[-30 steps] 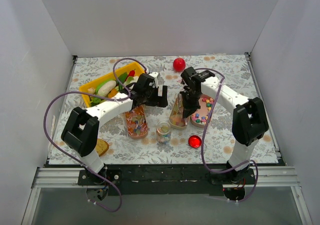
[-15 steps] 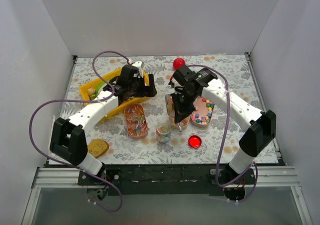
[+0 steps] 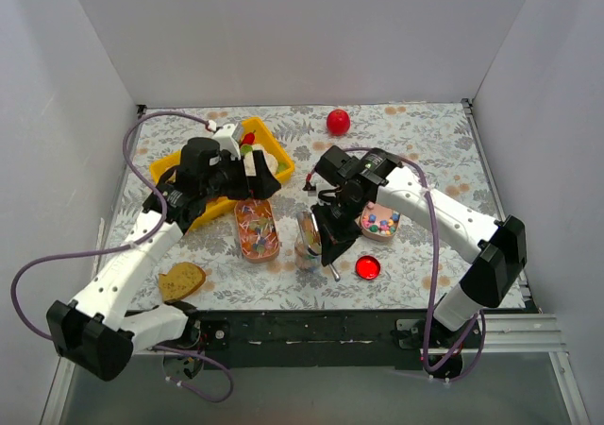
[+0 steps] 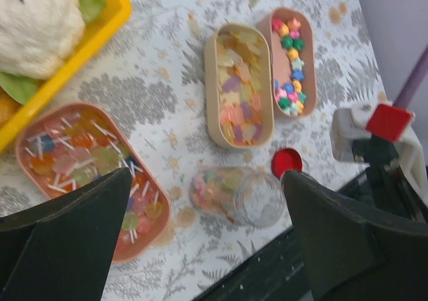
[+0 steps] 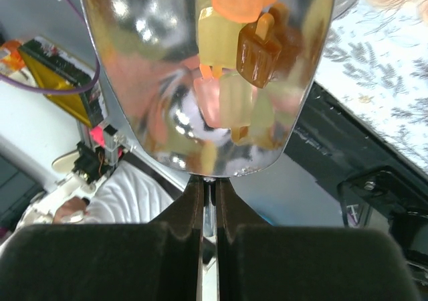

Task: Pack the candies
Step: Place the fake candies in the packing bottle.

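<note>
Tipping the metal scoop (image 5: 160, 60), clamped in the closed right end effector (image 5: 208, 204), wants slow wrist roll so its gummy candies (image 5: 235, 97) fall into the glass jar (image 4: 244, 197) beneath; left end effector (image 4: 207, 227) hangs open, away from the jar.

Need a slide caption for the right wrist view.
Right hand clamps a shiny scoop loaded with lolly-shaped candies.
</note>
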You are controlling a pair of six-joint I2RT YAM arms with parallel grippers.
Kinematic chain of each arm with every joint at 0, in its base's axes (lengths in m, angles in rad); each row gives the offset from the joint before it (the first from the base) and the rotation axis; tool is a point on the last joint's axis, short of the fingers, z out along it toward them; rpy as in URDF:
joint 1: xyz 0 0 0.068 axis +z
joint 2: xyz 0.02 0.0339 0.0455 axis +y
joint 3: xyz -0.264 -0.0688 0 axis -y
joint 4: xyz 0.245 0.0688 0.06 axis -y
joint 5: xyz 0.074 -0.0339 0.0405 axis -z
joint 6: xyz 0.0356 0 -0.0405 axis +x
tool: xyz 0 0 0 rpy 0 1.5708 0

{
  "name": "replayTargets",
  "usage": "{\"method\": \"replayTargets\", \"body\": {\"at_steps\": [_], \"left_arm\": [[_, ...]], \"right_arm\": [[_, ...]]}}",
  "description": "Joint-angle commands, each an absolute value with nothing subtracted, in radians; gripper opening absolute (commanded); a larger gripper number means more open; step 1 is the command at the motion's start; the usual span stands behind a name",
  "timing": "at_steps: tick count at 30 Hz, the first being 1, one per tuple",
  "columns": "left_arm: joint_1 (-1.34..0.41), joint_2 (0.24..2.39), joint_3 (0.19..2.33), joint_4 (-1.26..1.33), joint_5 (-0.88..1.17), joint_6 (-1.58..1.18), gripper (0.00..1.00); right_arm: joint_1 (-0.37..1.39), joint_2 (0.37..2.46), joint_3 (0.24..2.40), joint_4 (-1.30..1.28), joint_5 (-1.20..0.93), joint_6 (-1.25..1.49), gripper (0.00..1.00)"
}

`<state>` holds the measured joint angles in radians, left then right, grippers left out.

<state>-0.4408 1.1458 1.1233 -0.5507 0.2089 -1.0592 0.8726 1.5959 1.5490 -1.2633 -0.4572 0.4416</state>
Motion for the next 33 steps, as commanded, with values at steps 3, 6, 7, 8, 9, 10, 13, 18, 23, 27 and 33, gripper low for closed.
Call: {"method": "replayTargets", "body": {"at_steps": [3,6,7,8,9,10,13,18,23,27,33], "left_arm": [[-0.445,1.029,0.958,-0.566,0.518,-1.066,0.98],[-0.449,0.980,0.908,-0.542,0.532,-1.091,0.98],[-0.451,0.953,0.897,-0.534,0.540,-1.092,0.98],[-0.453,0.943,0.888,-0.514,0.548,-1.100,0.98],[-0.457,0.933,0.865,-0.503,0.575,-1.101,0.98],[-0.462,0.928,0.856,-0.491,0.583,-1.109,0.98],[-0.497,0.942,0.845,-0.471,0.568,-1.112,0.98],[-0.567,0.971,0.845,-0.420,0.528,-1.123,0.98],[-0.630,1.006,0.818,-0.382,0.480,-1.140,0.98],[-0.667,1.025,0.787,-0.379,0.427,-1.149,0.98],[-0.676,1.002,0.739,-0.385,0.379,-1.157,0.98]], "right_arm": [[0.891,1.546,1.488,-1.256,-0.568,0.443,0.01],[0.894,1.554,1.491,-1.252,-0.575,0.439,0.01],[0.897,1.557,1.491,-1.252,-0.577,0.439,0.01],[0.897,1.559,1.490,-1.252,-0.577,0.437,0.01],[0.896,1.560,1.489,-1.252,-0.578,0.437,0.01],[0.897,1.566,1.489,-1.249,-0.581,0.434,0.01],[0.897,1.575,1.491,-1.246,-0.589,0.434,0.01],[0.899,1.588,1.502,-1.250,-0.588,0.430,0.01],[0.897,1.612,1.534,-1.269,-0.587,0.423,0.01],[0.897,1.623,1.552,-1.284,-0.601,0.423,0.01],[0.879,1.614,1.528,-1.296,-0.684,0.433,0.01]]}}
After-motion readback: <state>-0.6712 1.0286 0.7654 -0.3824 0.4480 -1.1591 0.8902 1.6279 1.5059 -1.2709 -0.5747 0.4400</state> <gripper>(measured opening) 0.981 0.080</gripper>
